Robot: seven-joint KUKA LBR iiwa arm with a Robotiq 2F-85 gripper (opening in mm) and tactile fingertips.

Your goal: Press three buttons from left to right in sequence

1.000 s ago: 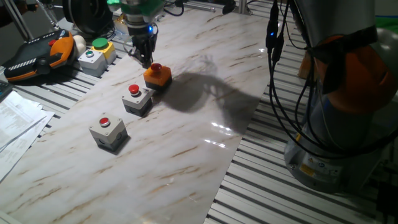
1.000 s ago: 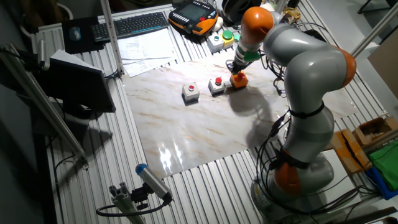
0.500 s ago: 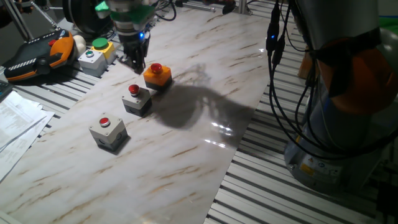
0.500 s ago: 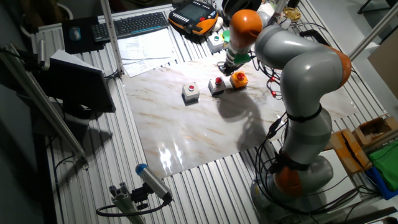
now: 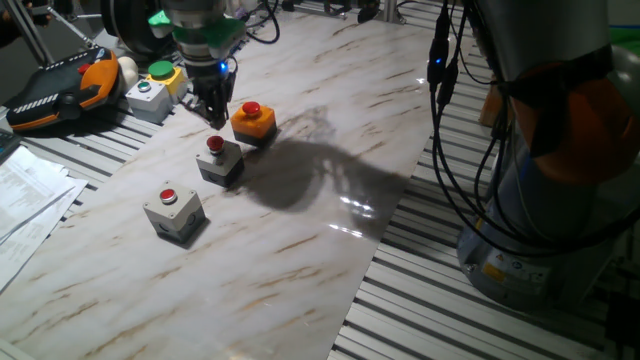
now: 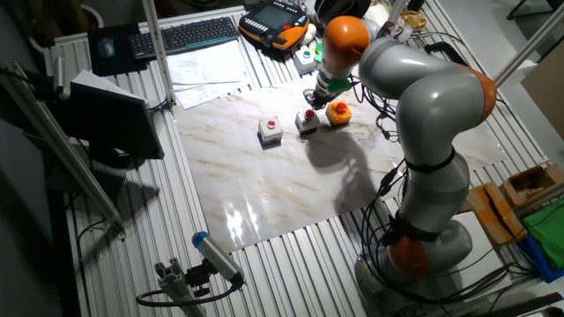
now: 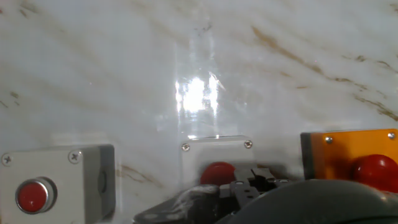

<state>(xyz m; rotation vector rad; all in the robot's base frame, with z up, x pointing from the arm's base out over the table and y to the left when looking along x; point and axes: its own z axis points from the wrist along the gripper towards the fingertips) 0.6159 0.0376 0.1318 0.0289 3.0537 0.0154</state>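
Three red-topped button boxes stand in a row on the marble board. The left grey one, the middle grey one and the orange one are all in view. My gripper hangs just above and slightly behind the middle box's red button. In the hand view the gripper is a dark blur over that button. No view shows whether the fingertips are apart or touching.
A grey box with a green button sits behind the board, beside an orange-black teach pendant. Papers and a keyboard lie to the left. The arm's base stands on the right.
My gripper has moved left, from over the orange box's button to over the middle grey box's button. The boxes have not moved.
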